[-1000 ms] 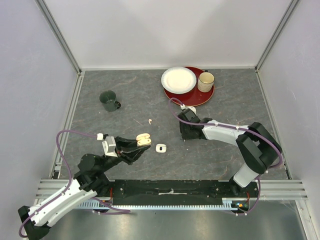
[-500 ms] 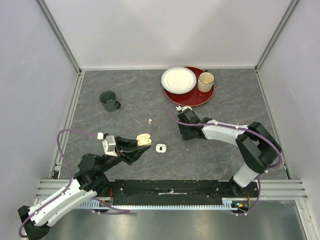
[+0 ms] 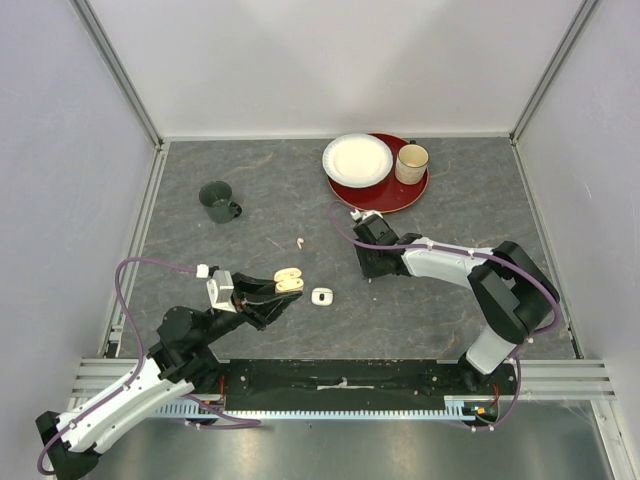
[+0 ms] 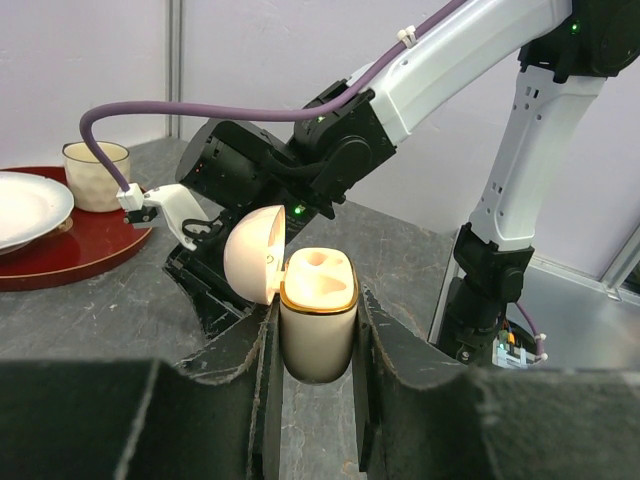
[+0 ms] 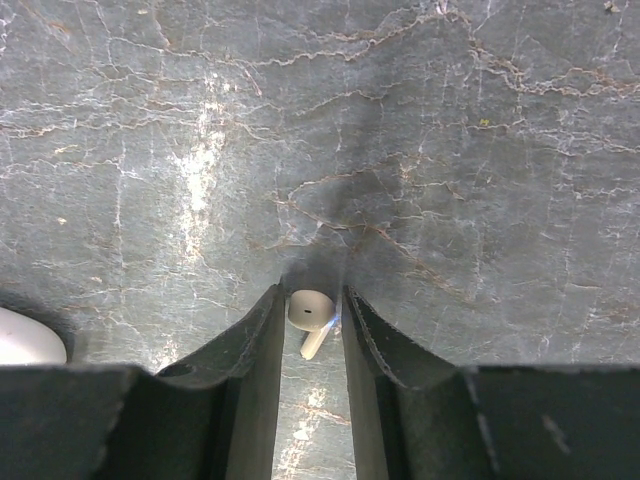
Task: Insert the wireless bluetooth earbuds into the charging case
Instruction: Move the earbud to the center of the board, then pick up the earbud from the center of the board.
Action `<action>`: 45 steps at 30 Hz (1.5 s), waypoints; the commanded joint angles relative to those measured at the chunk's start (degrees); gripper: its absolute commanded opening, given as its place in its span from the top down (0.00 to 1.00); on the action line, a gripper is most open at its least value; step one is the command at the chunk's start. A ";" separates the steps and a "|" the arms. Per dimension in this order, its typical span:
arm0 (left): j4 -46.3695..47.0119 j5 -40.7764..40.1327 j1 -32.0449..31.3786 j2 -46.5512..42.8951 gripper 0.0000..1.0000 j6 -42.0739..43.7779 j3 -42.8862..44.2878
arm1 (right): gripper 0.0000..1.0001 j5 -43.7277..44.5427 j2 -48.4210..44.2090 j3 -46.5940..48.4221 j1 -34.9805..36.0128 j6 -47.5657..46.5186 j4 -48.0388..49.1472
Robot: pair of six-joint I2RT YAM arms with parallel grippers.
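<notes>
Case point(image 4: 317, 312) between left jaws, earbud point(image 5: 311, 309) between right jaws.

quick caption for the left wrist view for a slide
Left gripper clamps the open cream charging case, lid tipped back, while the right arm reaches down to the table behind it.

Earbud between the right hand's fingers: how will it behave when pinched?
Probably stiff and very light: the earbud is tiny glossy plastic. Its rounded head may slip out of the right hand as it squeezes. Loose on the flat table, it could skid or pivot if nudged.
</notes>
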 commanded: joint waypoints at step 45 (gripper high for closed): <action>0.52 -0.52 -0.17 -0.17 0.98 -2.75 0.30 | 0.60 4.03 0.84 -0.37 0.69 13.13 -4.27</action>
